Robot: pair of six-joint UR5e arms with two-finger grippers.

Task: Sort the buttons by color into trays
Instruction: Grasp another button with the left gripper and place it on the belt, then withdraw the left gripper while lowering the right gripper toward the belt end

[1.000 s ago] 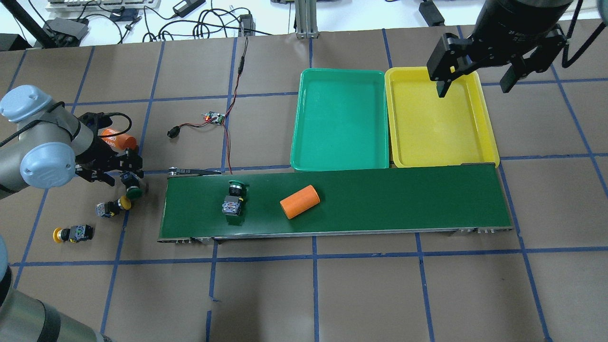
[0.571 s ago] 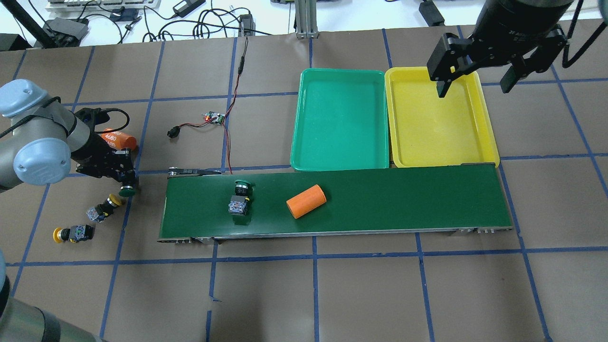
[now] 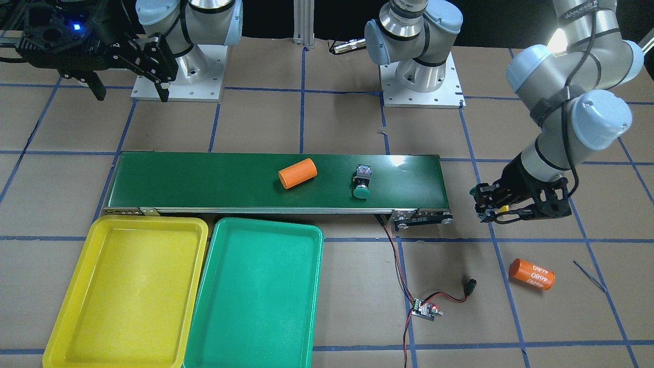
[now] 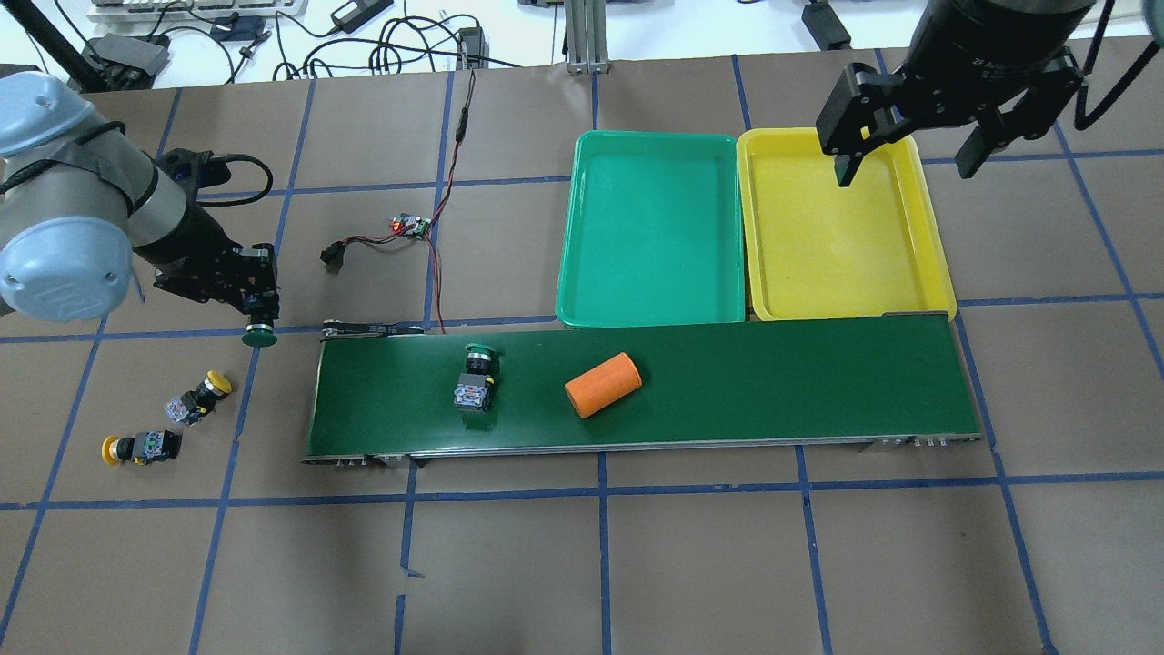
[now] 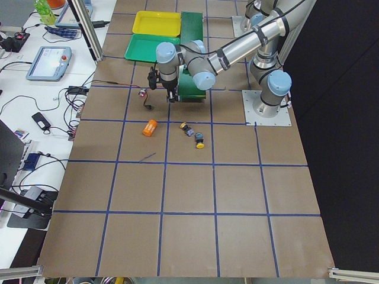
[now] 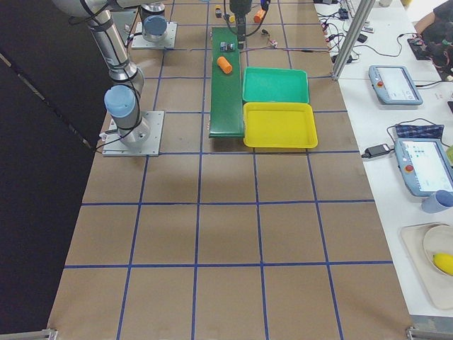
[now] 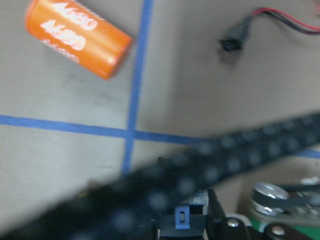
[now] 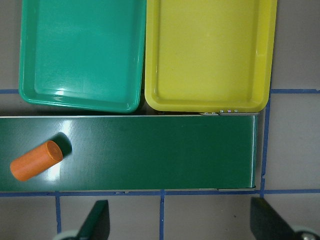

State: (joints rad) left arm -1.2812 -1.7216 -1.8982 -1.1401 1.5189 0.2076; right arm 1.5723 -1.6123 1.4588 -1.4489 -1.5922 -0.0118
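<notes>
I am looking at a table (image 4: 582, 564) covered in brown sheets with a blue tape grid. A white bench (image 4: 691, 27) strewn with cables runs along its far edge. The only writing I can read is "4680" on the orange tube (image 3: 531, 273) lying just beyond the left gripper (image 4: 259, 320). That gripper is clamped on a green button (image 4: 259, 338). Since a moment ago it has lifted away from a yellow button (image 4: 198, 398) and a second yellow button (image 4: 136, 447), both lying closer to the robot than it is. The belt (image 4: 773, 382) starts just to its right. On the belt, the second green button (image 4: 476, 382) and a plain orange tube (image 4: 603, 384) have crept toward the trays. The right gripper (image 4: 905, 168) hangs wide open over the yellow tray (image 4: 846, 264), unmoved, with the green tray (image 4: 650, 227) to its left.
</notes>
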